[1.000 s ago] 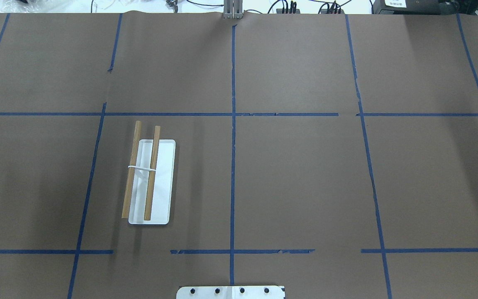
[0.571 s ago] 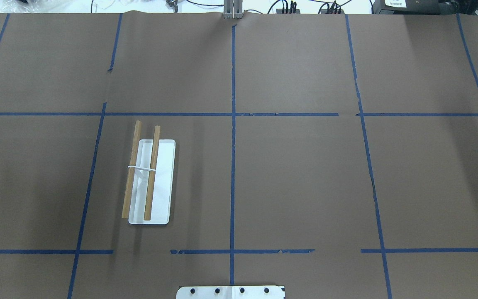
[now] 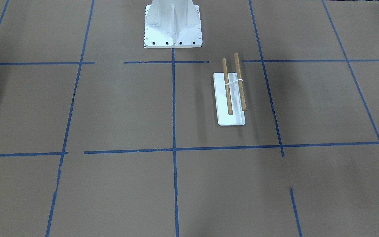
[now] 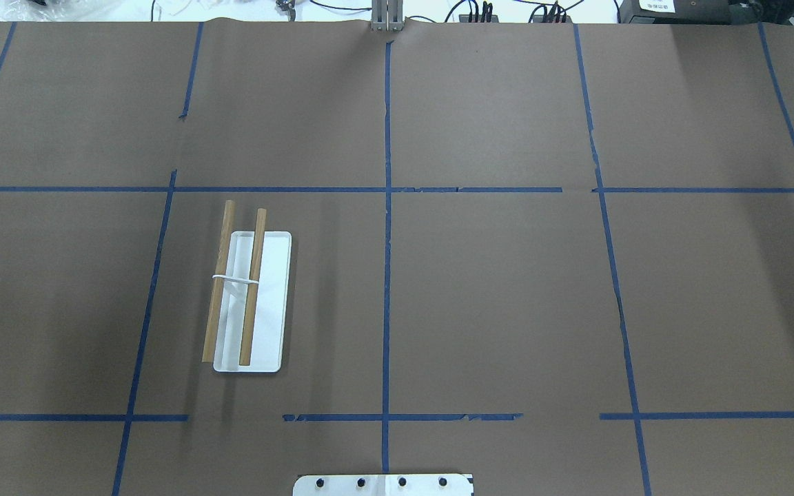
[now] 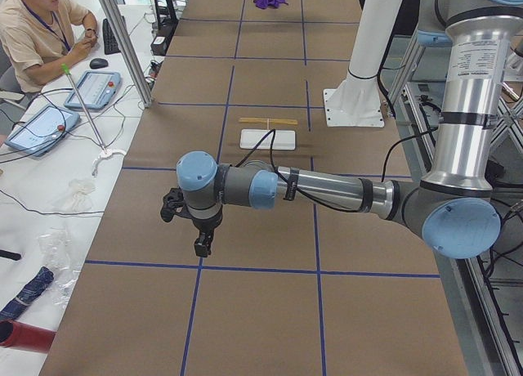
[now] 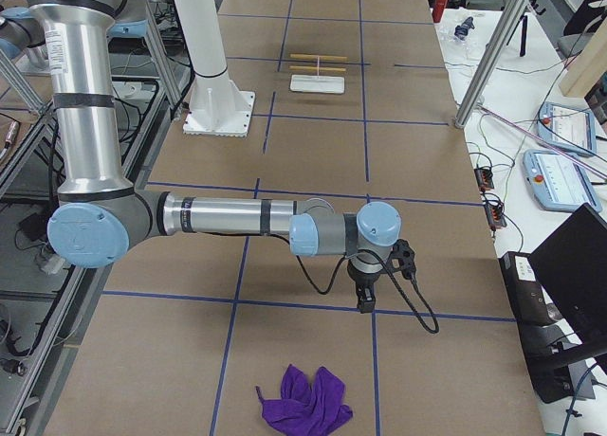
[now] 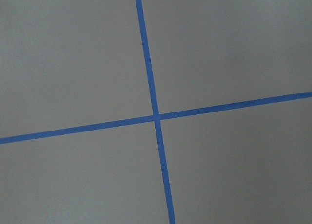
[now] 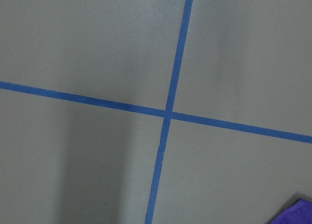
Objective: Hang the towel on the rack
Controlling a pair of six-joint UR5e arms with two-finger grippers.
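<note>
- Left gripper [image 5: 201, 245]: you see it only from the table's end. It hangs fingers-down above the brown table [image 4: 507, 310], at the robot's far left. You cannot tell whether its fingers are open or closed. Its wrist camera looks straight down on a blue tape crossing [image 7: 156, 118].
- Rack [image 4: 269, 303]: it stands on the left half of the table, between the left gripper and the white pedestal [image 3: 173, 23]. Its two wooden rods [image 4: 224, 241] lie parallel above the flat white base and run near-to-far. Neither gripper touches it.
- Right gripper [image 6: 364, 303]: this one shows clearly only from the table's other end. It points down above the table's right part, and you cannot tell how its fingers stand. Its wrist camera shows a second tape crossing [image 8: 167, 112].
- Towel [image 6: 305, 405]: it lies crumpled on the table at the far right end, farther right than the right gripper. It is near those fingers but apart from them, held by nothing. One purple corner shows at the lower right edge of the right wrist view. It is well apart from the rack and from the left gripper.
</note>
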